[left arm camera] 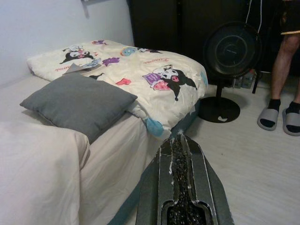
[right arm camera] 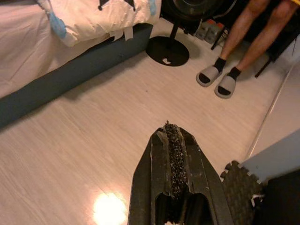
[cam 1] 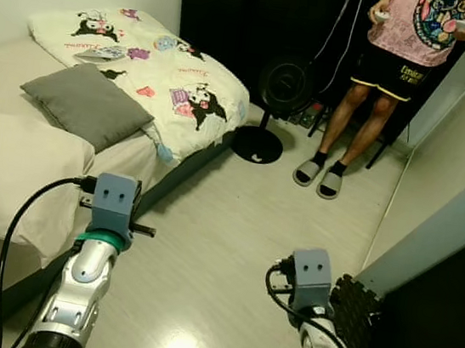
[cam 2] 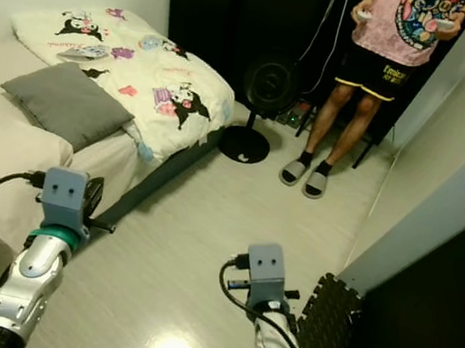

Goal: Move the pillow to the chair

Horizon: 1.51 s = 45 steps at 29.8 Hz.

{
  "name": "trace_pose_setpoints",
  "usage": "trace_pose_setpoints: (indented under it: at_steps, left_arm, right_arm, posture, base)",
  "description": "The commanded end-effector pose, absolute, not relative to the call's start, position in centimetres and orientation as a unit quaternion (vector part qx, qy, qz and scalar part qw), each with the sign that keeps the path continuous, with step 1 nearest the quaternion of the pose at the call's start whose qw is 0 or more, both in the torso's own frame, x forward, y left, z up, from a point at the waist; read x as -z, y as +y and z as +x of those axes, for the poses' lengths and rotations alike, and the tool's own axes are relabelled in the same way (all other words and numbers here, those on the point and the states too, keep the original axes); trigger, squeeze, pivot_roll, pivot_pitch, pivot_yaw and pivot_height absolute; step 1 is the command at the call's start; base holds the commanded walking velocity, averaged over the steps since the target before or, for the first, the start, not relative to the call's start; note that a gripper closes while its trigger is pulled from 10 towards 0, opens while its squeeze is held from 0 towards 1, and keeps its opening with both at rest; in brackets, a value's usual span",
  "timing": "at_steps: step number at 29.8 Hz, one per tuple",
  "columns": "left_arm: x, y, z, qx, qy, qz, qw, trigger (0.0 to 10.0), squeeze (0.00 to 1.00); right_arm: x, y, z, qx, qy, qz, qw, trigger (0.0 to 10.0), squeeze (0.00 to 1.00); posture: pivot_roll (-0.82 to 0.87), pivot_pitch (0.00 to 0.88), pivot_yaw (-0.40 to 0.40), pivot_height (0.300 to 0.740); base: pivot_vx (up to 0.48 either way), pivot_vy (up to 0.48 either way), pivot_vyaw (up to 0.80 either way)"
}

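A grey pillow point(cam 1: 87, 105) lies on the bed point(cam 1: 12, 154) at my left, beside a cartoon-print quilt point(cam 1: 165, 71); the same pillow point(left arm camera: 77, 102) is ahead of the left wrist camera. My left gripper point(left arm camera: 179, 140) is shut with nothing in it, held over the floor by the bed's edge, short of the pillow. My right gripper point(right arm camera: 169, 129) is also shut and bare, pointing over the light wood floor point(right arm camera: 93, 150). Both wrists point(cam 1: 115, 201) rise at the bottom of the head views.
A person point(cam 1: 401, 67) in a pink shirt, black shorts and grey slippers stands ahead on the right, holding controllers. A black standing fan point(cam 1: 276, 102) stands by the bed's foot. A white wall point(cam 1: 453, 194) and a black foam mat point(cam 1: 360, 315) line the right side.
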<state>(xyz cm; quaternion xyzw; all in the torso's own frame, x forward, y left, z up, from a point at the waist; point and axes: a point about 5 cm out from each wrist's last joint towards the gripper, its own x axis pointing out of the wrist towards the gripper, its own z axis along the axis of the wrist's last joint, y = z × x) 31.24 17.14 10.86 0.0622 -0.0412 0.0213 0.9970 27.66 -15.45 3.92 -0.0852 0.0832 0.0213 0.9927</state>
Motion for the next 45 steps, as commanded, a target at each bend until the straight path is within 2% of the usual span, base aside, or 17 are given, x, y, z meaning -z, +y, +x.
trace_pose_setpoints:
  at_steps: [1,8,10,14,20,25,35,40,45]
  left_arm:
    - [-11.5,17.5,31.3,-0.025,-0.045,0.061,0.997,10.0,0.0]
    - [-13.9,17.9,32.0,-0.035,-0.085,0.055,0.994,10.0,0.0]
    - [-13.2,17.7,31.7,-0.035,-0.083,0.06,0.994,10.0,0.0]
    - [-11.3,17.0,31.0,-0.025,-0.062,0.054,0.996,10.0,0.0]
    - [-9.8,15.8,30.6,-0.009,-0.04,0.048,0.998,10.0,0.0]
    - [-9.7,15.6,30.5,-0.013,-0.038,0.046,0.998,10.0,0.0]
    - [-12.5,14.7,31.3,0.016,-0.088,0.032,0.995,10.0,0.0]
    - [-13.5,14.0,31.1,0.049,-0.097,0.003,0.994,10.0,0.0]
    - [-13.6,14.0,31.0,0.044,-0.097,-0.001,0.994,10.0,0.0]
  right_arm:
    - [-3.3,-15.5,27.5,-0.011,0.102,-0.055,0.993,10.0,0.0]
    - [-3.7,-14.6,28.9,-0.001,0.103,-0.042,0.994,10.0,0.0]
    - [-5.1,-14.0,29.7,-0.006,0.058,-0.062,0.996,10.0,0.0]
    - [-7.3,-13.3,30.8,-0.023,0.019,-0.033,0.999,10.0,0.0]
    - [-10.0,-13.7,31.9,-0.006,-0.045,-0.057,0.997,10.0,0.0]
    - [-12.3,-14.3,32.6,0.002,-0.081,-0.017,0.997,10.0,0.0]
    - [-12.1,-15.0,32.0,0.005,-0.092,-0.038,0.995,10.0,0.0]
    - [-11.4,-14.5,30.9,-0.005,-0.082,0.026,0.996,10.0,0.0]
    - [-10.5,-15.0,30.7,0.024,-0.049,0.045,0.998,10.0,0.0]
  posture:
    - [0.04,0.039,0.001,0.74]
    - [0.07,0.034,-0.03,0.74]
    - [0.07,0.007,-0.029,0.74]
    - [0.05,0.0,-0.017,0.74]
    - [0.01,0.0,-0.021,0.74]
    - [0.01,0.0,-0.027,0.74]
    - [0.02,0.0,-0.022,0.74]
    - [0.02,0.0,-0.005,0.74]
    - [0.02,0.0,-0.002,0.74]
  base:
    - [0.0,0.0,0.0]
    - [0.0,0.0,0.0]
    - [0.0,0.0,0.0]
    - [0.0,0.0,0.0]
    - [0.0,0.0,0.0]
    - [0.0,0.0,0.0]
    - [0.0,0.0,0.0]
    - [0.0,0.0,0.0]
    - [0.0,0.0,0.0]
